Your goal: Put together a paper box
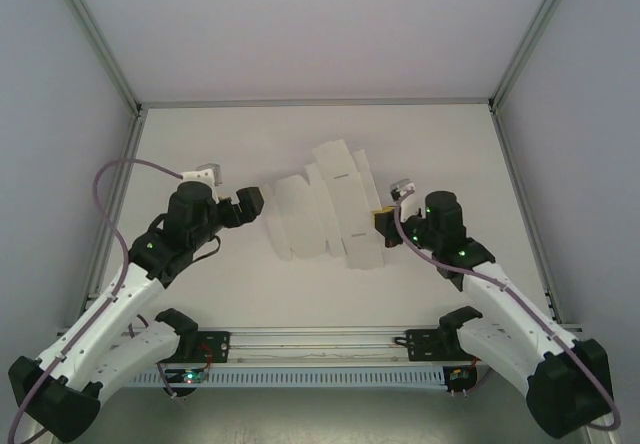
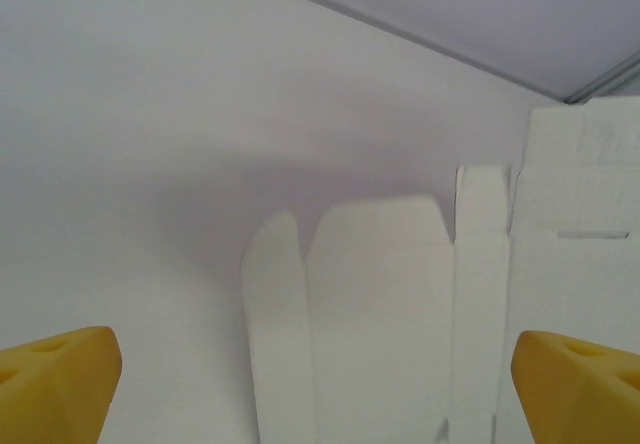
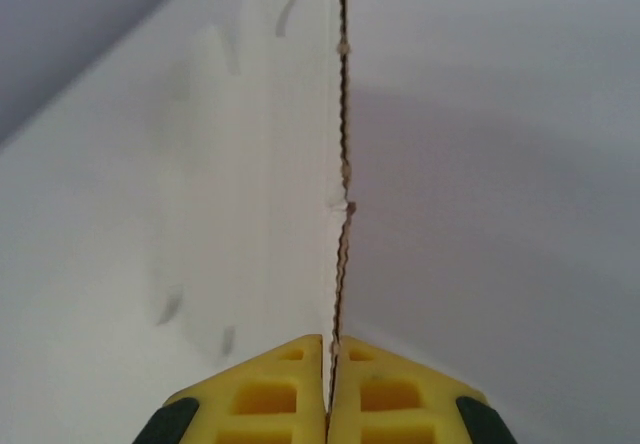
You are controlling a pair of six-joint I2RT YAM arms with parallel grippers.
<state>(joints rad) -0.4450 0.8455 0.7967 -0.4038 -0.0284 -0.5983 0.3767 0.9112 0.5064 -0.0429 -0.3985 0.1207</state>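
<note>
- The paper box point(image 1: 325, 209) is a single die-cut sheet of thin white card. It is unfolded and held up by one edge over the middle of the tabletop point(image 1: 200, 144).
- It looks very light and bendy to me. It should slide easily and crease easily in the wrong place, and a hard pinch could dent or tear a flap.
- With the sheet held up by one edge, I'd say the free outer edges are the best places to hold it. Folds should follow the scored lines while one side is held down.
- The right claw point(image 1: 383, 226) is at the sheet's 4 o'clock edge, clenched on the card there.
- The left claw point(image 1: 250, 204) sits just off the 9 o'clock side, released and spread wide, with nothing in it. Rounded flaps lie just ahead of it.
- Count: one sheet and two claws, with one claw gripping.
</note>
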